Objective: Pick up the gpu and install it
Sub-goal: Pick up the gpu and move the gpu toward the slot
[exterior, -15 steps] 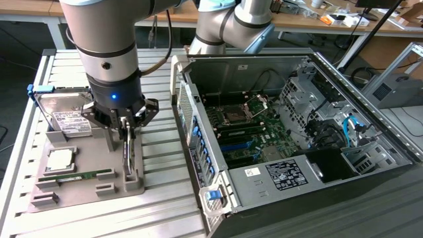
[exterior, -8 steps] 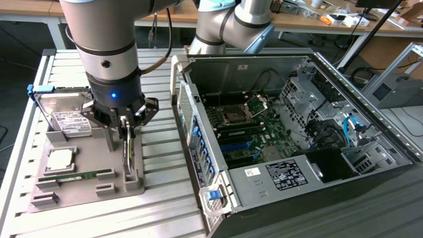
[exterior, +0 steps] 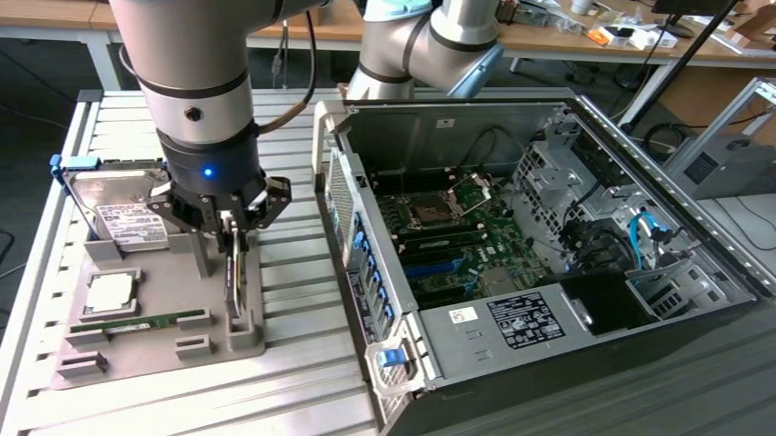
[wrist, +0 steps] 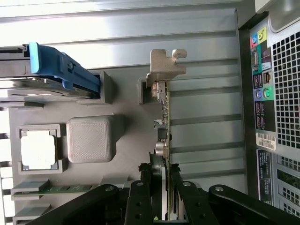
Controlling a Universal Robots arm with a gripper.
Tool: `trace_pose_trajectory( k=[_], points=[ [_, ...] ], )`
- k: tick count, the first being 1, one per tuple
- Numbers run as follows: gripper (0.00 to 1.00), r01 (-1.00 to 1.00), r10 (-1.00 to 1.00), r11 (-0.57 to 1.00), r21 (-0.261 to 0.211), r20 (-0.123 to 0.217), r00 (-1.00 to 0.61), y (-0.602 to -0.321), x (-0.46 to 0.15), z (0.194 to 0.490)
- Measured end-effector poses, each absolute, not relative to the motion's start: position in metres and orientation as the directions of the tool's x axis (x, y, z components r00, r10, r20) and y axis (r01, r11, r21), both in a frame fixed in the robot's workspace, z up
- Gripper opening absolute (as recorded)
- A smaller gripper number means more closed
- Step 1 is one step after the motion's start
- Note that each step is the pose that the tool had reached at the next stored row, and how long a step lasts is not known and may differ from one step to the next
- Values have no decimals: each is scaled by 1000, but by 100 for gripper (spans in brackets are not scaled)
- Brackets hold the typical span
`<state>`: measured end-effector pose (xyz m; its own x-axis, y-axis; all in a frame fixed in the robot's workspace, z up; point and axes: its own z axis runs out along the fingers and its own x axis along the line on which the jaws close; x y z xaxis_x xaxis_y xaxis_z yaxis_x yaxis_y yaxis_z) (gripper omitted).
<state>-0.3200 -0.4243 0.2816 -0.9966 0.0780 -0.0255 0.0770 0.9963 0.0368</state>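
Your hand (exterior: 231, 243) points straight down at left centre of the exterior view, its fingers half closed and pinching the top edge of the gpu (exterior: 235, 289). The card stands on edge in the grey holder (exterior: 158, 356) beside a hard drive (exterior: 122, 216).

The gpu's (exterior: 235, 291) top edge, above the grey tray (exterior: 158, 350), is hidden between the pincer's (exterior: 231, 241) fingers; in the wrist view its near end vanishes behind them. The arm (exterior: 200, 91) covers part of the hard drive (exterior: 115, 213) standing in the tray. Its label (exterior: 131, 222) print is too small to read. Beside the tray, the computer case (wrist: 276, 93) is cut off in the wrist view.
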Motion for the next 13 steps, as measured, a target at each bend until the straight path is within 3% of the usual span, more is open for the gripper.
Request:
trace_pose_trajectory(
  k=[13],
  points=[
    [27, 77, 78, 996, 37, -25, -997, -424, -320, 284]
  ],
)
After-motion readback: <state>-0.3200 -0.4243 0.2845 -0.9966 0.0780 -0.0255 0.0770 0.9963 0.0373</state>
